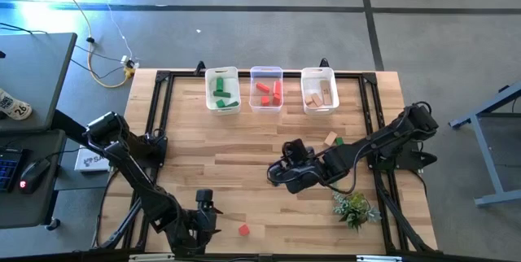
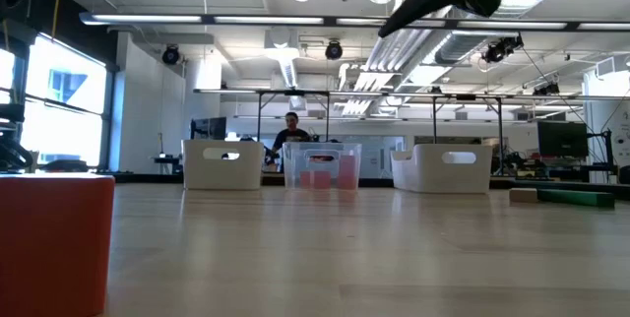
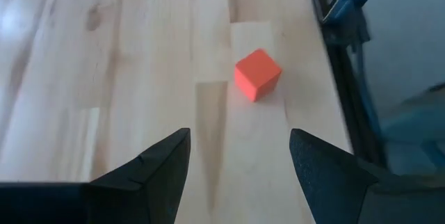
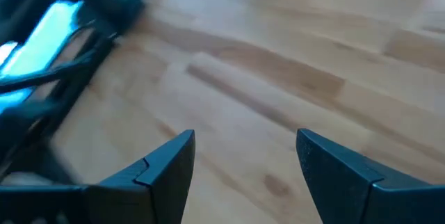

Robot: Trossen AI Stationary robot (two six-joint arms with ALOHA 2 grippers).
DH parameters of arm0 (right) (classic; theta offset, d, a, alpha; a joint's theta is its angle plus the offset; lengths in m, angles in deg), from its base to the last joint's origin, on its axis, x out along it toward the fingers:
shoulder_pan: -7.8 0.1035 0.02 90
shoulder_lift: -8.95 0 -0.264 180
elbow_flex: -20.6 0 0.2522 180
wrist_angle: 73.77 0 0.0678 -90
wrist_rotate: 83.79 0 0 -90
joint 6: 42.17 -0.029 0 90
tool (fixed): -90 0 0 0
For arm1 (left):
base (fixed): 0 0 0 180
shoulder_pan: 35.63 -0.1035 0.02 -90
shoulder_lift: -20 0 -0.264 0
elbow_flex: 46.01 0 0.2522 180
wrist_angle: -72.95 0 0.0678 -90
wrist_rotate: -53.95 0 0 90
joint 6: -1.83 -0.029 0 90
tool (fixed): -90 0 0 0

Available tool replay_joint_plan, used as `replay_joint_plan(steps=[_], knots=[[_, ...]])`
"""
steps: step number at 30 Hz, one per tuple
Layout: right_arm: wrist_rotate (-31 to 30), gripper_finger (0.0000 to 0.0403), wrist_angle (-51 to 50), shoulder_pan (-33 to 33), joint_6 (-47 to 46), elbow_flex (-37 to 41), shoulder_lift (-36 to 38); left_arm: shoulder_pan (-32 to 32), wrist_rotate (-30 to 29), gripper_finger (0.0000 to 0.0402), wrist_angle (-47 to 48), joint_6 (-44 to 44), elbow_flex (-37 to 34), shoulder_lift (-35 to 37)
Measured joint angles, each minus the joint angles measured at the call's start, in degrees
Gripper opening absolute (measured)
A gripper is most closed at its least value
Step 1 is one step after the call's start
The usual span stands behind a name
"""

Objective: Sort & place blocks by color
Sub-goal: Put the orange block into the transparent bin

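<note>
A red cube (image 1: 243,229) sits on one face near the table's near edge; it shows ahead of my open left gripper (image 3: 238,156) as the red cube (image 3: 257,74) and looms at the left of the low view (image 2: 49,243). My left gripper (image 1: 205,207) hovers to its left and touches nothing. A tan block (image 1: 330,139) lies flat right of centre. The low view shows a tan block (image 2: 536,195) and a green bar (image 2: 581,197) lying side by side. My right gripper (image 1: 277,172) is open over bare wood at mid-table (image 4: 243,161), holding nothing.
Three bins line the far edge: a white one with green blocks (image 1: 222,89), a clear one with red blocks (image 1: 266,89), a white one with tan blocks (image 1: 319,91). A small green plant (image 1: 355,207) stands near the right arm. A person (image 2: 291,125) is far behind the table.
</note>
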Motion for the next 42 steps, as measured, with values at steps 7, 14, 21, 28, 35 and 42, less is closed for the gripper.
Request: replay_joint_plan(steps=[7, 14, 21, 28, 35, 42], knots=[[3.83, 0.0239, 15.94, 0.00, 18.08, -0.02, -2.56, -1.35, -1.30, 0.0235, 8.91, 1.21, 0.35, 3.95], [14.14, 0.0239, 28.05, -0.81, 37.48, -0.02, -7.40, -4.12, -1.21, 0.0235, 16.82, 2.00, 0.39, 12.18], [26.31, 0.0239, 37.77, -1.69, 53.35, -0.02, -11.21, -9.39, -1.15, 0.0235, 20.48, 1.99, 0.38, 20.68], [32.60, 0.0239, 39.44, -1.52, 62.69, -0.07, -12.30, -17.39, -0.92, 0.0235, 19.84, 5.81, 0.39, 28.47], [34.15, 0.0239, 39.81, -1.18, 70.43, -0.07, -12.39, -22.93, -0.17, 0.0235, 19.57, 13.77, 0.41, 32.35], [35.60, 0.0239, 41.55, -0.85, 75.63, -0.07, -14.07, -24.39, 4.63, 0.0235, 19.46, 20.62, 0.42, 31.82]])
